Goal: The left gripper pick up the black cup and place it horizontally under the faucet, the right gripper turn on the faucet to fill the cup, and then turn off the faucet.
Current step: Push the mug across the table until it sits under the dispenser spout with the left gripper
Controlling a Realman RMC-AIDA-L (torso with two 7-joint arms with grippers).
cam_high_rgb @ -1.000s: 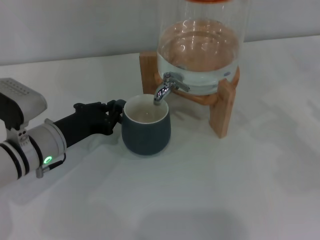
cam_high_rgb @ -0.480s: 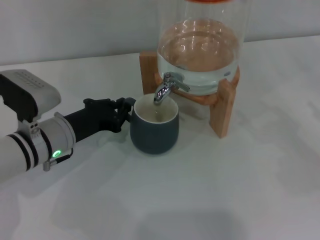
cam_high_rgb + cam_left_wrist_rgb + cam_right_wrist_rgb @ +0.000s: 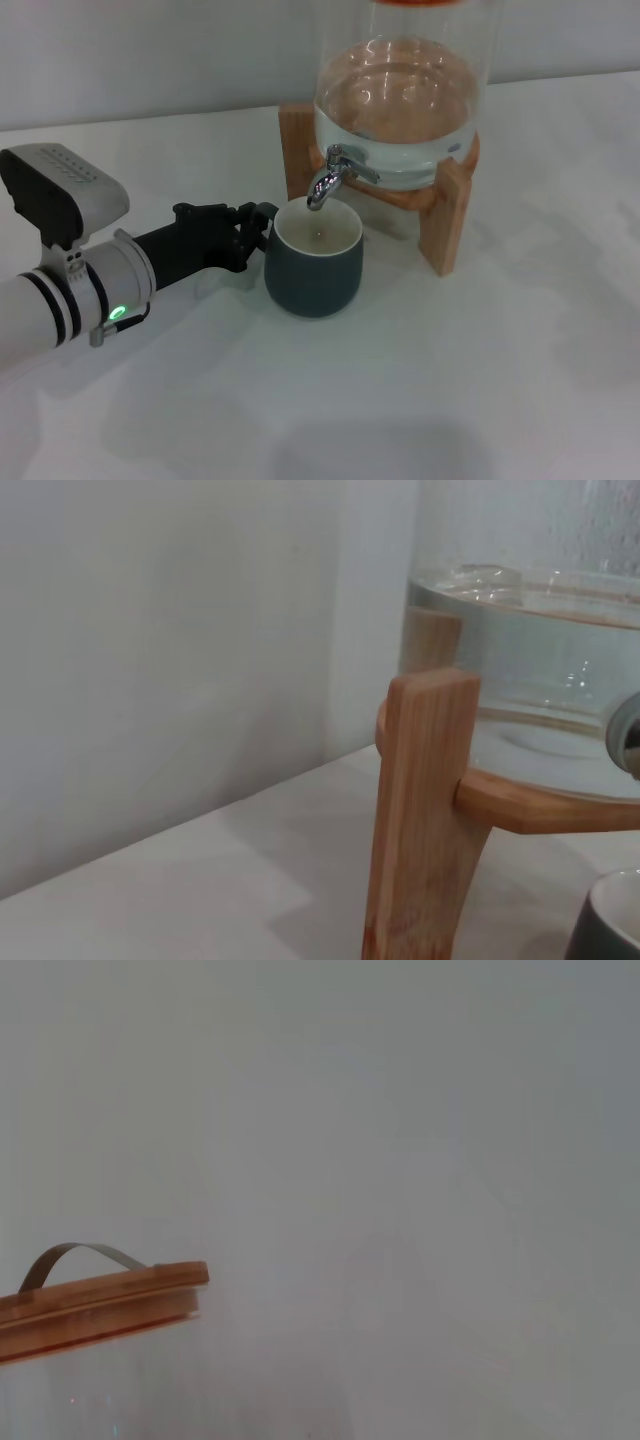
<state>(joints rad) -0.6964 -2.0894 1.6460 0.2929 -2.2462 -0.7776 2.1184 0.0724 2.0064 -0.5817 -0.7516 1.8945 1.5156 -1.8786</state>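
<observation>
The black cup [image 3: 312, 270] stands upright on the white table, its cream inside open directly below the spout of the chrome faucet [image 3: 330, 182]. My left gripper [image 3: 258, 228] reaches in from the left and is shut on the cup's handle. A sliver of the cup [image 3: 610, 928] shows in the left wrist view beside the wooden stand [image 3: 420, 810]. The faucet's lever lies toward the glass and no water stream shows. My right gripper is out of view.
The clear glass water dispenser [image 3: 400, 110], partly filled, sits on a wooden stand [image 3: 445, 220] at the back. Its wooden lid with a metal handle [image 3: 95, 1305] shows in the right wrist view. A pale wall runs behind the white table [image 3: 450, 380].
My left gripper has slid the cup to the right and slightly nearer, bringing its opening under the faucet spout. The dispenser has not moved.
</observation>
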